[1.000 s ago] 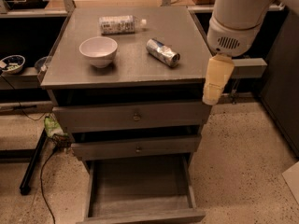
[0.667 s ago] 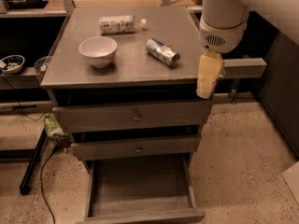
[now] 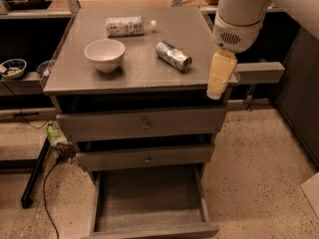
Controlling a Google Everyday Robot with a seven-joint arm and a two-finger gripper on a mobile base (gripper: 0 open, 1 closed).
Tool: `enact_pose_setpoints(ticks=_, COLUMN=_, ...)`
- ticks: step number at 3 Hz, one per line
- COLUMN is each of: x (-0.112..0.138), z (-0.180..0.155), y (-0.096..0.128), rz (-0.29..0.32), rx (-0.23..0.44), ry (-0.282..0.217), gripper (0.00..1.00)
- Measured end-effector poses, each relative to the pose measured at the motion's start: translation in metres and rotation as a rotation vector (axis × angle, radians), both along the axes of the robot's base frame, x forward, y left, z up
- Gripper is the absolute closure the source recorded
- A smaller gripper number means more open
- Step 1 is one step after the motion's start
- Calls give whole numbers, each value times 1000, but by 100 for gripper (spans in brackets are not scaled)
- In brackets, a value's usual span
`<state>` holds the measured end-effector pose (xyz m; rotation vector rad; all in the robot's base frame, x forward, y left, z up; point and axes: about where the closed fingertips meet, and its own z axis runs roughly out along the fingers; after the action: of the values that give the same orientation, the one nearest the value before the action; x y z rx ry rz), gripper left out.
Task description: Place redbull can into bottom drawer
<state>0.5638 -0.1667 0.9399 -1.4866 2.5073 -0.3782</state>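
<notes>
I find the gripper [image 3: 217, 87] hanging at the right front corner of the cabinet top [image 3: 75, 78], on the end of a thick white arm [image 3: 239, 19] that comes down from the upper right. It is a pale cream, smooth-looking piece pointing downward. I see nothing in it, and I cannot tell how wide it stands. The can [image 3: 173, 56] lies on its side on the right half of the top, between the white bowl [image 3: 104, 54] and the gripper, near the gripper but apart from it. It is a slim cylinder of shiny silver metal with blue patches, set diagonally with one round end toward the front right. I judge that it would roll if nudged across its length, so a grasp across the body looks sounder than a push. The bottom drawer [image 3: 149, 195] is pulled well out in front of the two knobbed drawers [image 3: 145, 125] above it, evidently to leave an open drop from above. It is a deep grey box with a plain flat floor, a low front panel and nothing inside. The cabinet surfaces are dull, matte grey. The bowl is glossy, round and upright. A clear plastic bottle [image 3: 127, 26] with a white cap and patterned label lies on its side at the rear, well away from the can. The task is, in my judgement, at the reach stage: the can is not yet held.
</notes>
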Motion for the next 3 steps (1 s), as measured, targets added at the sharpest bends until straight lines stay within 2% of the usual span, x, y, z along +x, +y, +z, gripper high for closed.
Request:
enact_pose_setpoints(ticks=1, x=22, z=1, y=13, rz=22, rx=48, ry=0, gripper=0)
enact_pose_setpoints(ticks=3, x=68, z=0, y=37, rz=56, rx=73, ry=-4, gripper=0)
